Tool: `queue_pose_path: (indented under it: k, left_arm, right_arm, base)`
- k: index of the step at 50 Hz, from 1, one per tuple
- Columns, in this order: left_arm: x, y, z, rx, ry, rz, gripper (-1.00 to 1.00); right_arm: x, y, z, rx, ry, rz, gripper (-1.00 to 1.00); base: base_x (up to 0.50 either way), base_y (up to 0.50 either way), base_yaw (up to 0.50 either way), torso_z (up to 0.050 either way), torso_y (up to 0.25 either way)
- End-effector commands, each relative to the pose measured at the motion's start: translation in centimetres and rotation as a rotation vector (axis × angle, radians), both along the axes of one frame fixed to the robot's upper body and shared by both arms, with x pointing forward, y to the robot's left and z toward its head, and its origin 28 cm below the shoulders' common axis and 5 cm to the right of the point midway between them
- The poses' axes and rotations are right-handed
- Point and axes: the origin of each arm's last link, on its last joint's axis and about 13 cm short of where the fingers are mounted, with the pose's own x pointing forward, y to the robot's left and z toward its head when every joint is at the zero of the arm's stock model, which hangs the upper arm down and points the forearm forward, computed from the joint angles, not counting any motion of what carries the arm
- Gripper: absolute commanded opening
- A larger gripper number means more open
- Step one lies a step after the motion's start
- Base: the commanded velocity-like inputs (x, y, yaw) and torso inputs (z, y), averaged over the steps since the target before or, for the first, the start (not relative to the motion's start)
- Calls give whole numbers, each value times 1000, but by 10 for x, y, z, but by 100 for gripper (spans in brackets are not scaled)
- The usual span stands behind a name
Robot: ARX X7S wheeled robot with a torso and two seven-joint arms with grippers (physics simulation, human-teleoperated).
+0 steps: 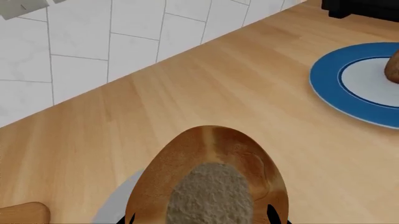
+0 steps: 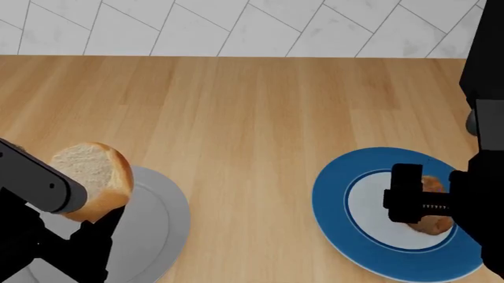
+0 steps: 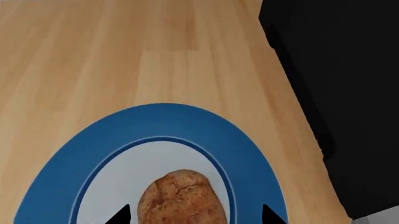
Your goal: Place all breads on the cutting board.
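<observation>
Near the bench's left front corner, golden roll (image 2: pixel 91 177) clamped in left gripper (image 1: pixel 203 218), lifted above grey plate (image 2: pixel 162 218), transfer to board pending; brown roll (image 3: pixel 181 198) straddled by right gripper (image 3: pixel 190 215), jaws apart.

A light wood tabletop (image 2: pixel 252 118) runs back to a white tiled wall (image 2: pixel 236 26) laid in a slanted pattern. A blue-rimmed plate (image 2: pixel 334 194) with a white centre lies flat on it toward the right, a plain grey plate (image 2: pixel 162 218) toward the left, well apart. A black block (image 3: pixel 349 93) stands near the blue-rimmed plate at the right edge.
</observation>
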Motion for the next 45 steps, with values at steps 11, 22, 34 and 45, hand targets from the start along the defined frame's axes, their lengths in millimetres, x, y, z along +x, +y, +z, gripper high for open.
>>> queue_pose_path:
  k: [11,22,34,45]
  left_arm:
    - [0,-2,3,-62,-21,-9,-100]
    - [0,-3,4,-59,-23,-16,-100]
    - [-1,-2,3,-61,-20,-14,-100]
    - [-3,-4,2,-63,-18,-26,-100]
  right_arm:
    - [11,-1,-5,18,6,-6,100]
    - [16,-1,-14,29,26,-6,100]
    - [22,-2,-22,54,42,-17,100]
    - [24,2,-32,78,84,14,100]
  base:
    - [0,0,0,0,1]
    - [0,0,0,0,0]
    - [0,0,0,0,0]
    - [0,0,0,0,0]
